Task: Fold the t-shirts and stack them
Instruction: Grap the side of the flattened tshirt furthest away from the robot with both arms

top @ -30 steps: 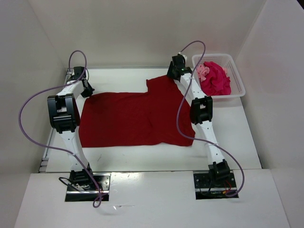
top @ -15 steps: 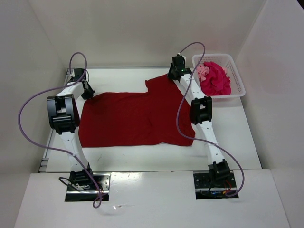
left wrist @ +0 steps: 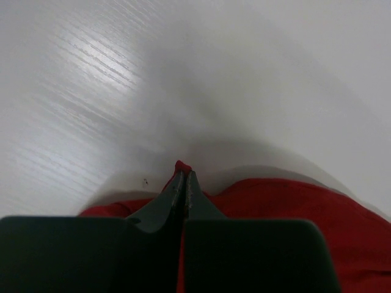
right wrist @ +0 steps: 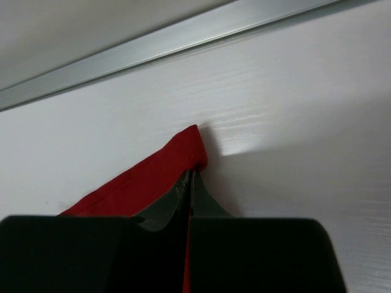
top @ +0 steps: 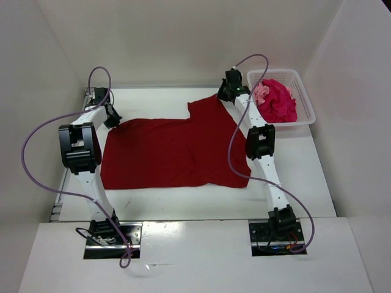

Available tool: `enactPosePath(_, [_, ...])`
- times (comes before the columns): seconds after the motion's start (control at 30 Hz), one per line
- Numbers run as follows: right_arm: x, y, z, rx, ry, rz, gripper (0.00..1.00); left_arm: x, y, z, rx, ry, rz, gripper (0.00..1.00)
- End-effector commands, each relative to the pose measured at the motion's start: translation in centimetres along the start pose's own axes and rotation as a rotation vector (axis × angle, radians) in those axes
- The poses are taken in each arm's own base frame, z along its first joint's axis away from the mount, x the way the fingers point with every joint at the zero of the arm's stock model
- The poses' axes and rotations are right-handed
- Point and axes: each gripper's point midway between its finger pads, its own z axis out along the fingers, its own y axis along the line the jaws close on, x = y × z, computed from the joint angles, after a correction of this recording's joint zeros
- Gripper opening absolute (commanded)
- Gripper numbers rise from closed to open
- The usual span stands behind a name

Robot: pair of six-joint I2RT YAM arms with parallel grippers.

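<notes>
The dark red t-shirt [top: 174,149] lies spread flat across the table. My left gripper [top: 113,120] is shut on its far left corner; the left wrist view shows red cloth [left wrist: 293,204] pinched at my closed fingertips [left wrist: 184,177]. My right gripper [top: 225,97] is shut on the far right corner; the right wrist view shows the red corner [right wrist: 177,159] pinched at my closed fingertips [right wrist: 190,176]. The magenta-pink t-shirt [top: 280,102] and the salmon pink t-shirt [top: 261,91] lie bunched in the basket.
A white mesh basket [top: 303,116] stands at the far right of the table. A metal rail [right wrist: 183,38] runs along the table's back edge just beyond my right gripper. White walls close in on three sides.
My right gripper has closed on the shirt's far right corner. My left gripper has barely moved.
</notes>
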Motion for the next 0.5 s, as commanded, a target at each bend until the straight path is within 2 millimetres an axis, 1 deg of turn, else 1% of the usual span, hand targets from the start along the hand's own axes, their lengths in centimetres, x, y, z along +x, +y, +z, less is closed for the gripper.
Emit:
enactPosePath(0.0, [-6.2, 4.1, -5.0, -0.113, -0.093, 0.008, 0.0, -2.4, -1.4, -3.3, 0.065, -0.079, -0.017, 0.0])
enactPosePath(0.03, [-7.2, 5.3, -6.5, -0.148, -0.1, 0.005, 0.0, -2.7, -1.5, -3.7, 0.069, -0.087, -0.018, 0.0])
enactPosePath(0.07, [-7.5, 5.7, -7.3, -0.161, -0.094, 0.004, 0.0, -2.6, -1.4, -4.0, 0.07, -0.088, -0.019, 0.0])
enactPosePath(0.1, [-6.9, 5.7, -7.8, -0.156, -0.06, 0.005, 0.0, -2.0, -1.4, -3.8, 0.074, -0.073, -0.017, 0.0])
enactPosePath(0.13, [-7.4, 6.6, -9.3, -0.183, -0.049, 0.003, 0.0, -2.3, -1.6, -4.3, 0.088, -0.079, -0.017, 0.0])
enactPosePath(0.17, [-6.4, 6.2, -9.3, -0.17, -0.01, 0.006, 0.0, -2.2, -1.6, -4.6, 0.088, -0.079, -0.017, 0.0])
enactPosePath(0.23, [-4.8, 5.4, -10.7, -0.134, 0.068, 0.005, 0.0, -2.0, -1.4, -4.8, 0.087, -0.078, -0.017, 0.0])
enactPosePath(0.27, [-4.4, 5.2, -11.2, -0.123, 0.085, 0.007, 0.0, -2.5, -1.6, -5.5, 0.095, -0.094, -0.019, 0.0])
enactPosePath(0.3, [-4.4, 5.2, -11.8, -0.123, 0.085, -0.002, 0.0, -2.2, -1.4, -5.7, 0.093, -0.09, -0.019, 0.0])
enactPosePath(0.33, [-3.5, 4.7, -13.6, -0.109, 0.109, 0.0, 0.0, -2.3, -1.6, -6.4, 0.107, -0.097, -0.019, 0.0])
enactPosePath(0.37, [-3.5, 4.7, -14.6, -0.118, 0.094, -0.001, 0.0, -2.0, -1.4, -6.5, 0.105, -0.093, -0.019, 0.0])
enactPosePath(0.4, [-3.6, 4.7, -15.6, -0.12, 0.073, 0.007, 0.0, -2.4, -1.2, -6.8, 0.112, -0.098, -0.026, 0.0])
enactPosePath(0.43, [-3.8, 4.8, -16.4, -0.135, 0.049, 0.015, 0.0, -2.0, -1.0, -7.0, 0.108, -0.089, -0.034, 0.0])
enactPosePath(0.47, [-2.6, 4.2, -17.9, -0.12, 0.073, 0.018, 0.0, -1.7, -0.8, -7.5, 0.105, -0.083, -0.034, 0.0])
